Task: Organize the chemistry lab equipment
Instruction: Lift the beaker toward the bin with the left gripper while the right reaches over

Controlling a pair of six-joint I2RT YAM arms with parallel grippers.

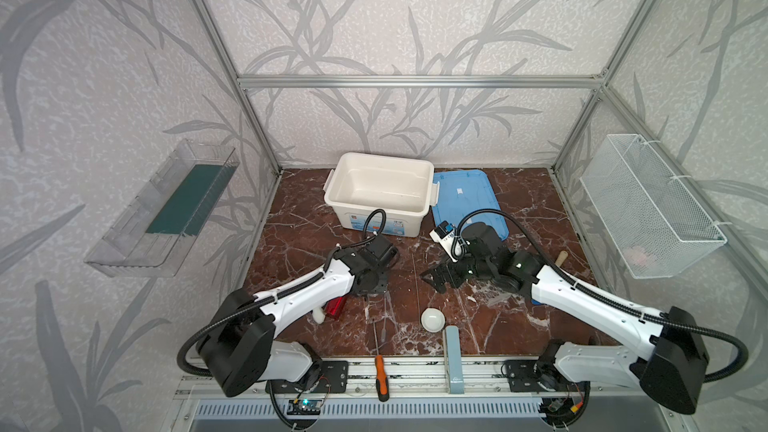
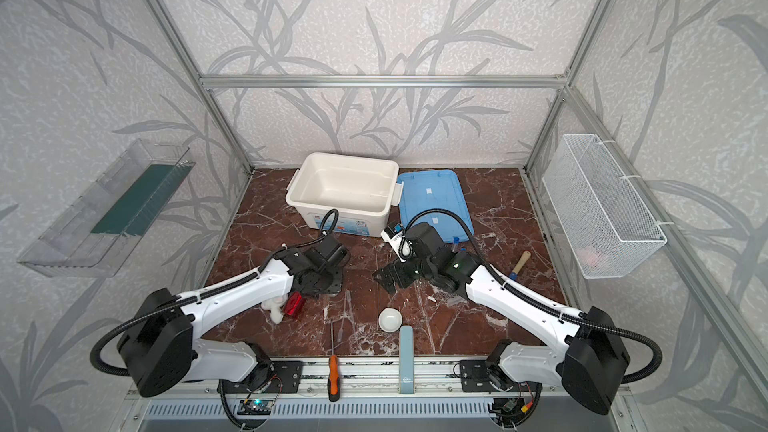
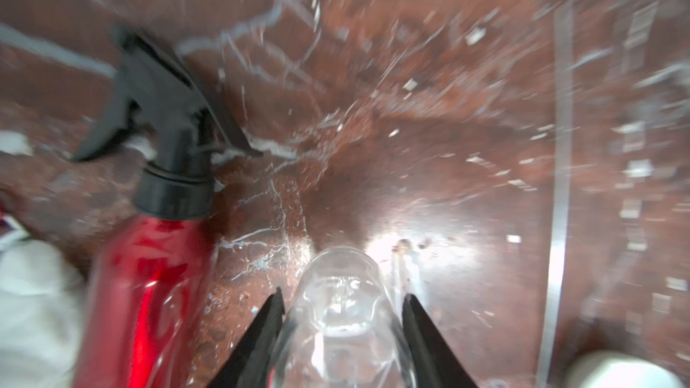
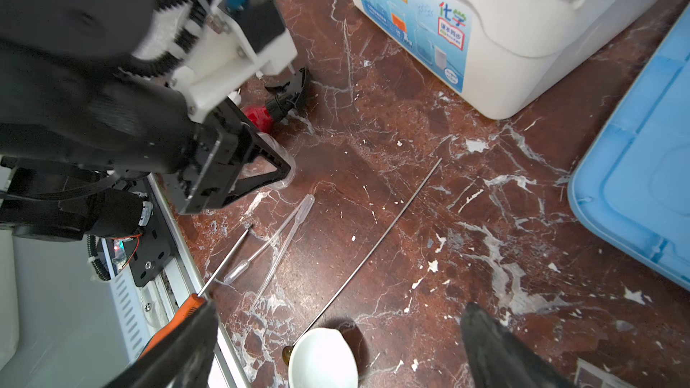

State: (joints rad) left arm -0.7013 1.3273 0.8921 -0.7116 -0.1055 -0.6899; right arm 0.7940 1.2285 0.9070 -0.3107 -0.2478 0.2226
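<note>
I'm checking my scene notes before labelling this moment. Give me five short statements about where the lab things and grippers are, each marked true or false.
1. The white bin is open and empty, with its blue lid flat on the table beside it. True.
2. The left gripper has its jaws either side of the red spray bottle. False: they flank the clear glass jar; the bottle lies next to it.
3. The right gripper is open and holds nothing. True.
4. The small white dish sits inside the bin. False: it is on the table near the front edge.
5. The orange-handled screwdriver lies at the front, its handle on the rail. True.
</note>
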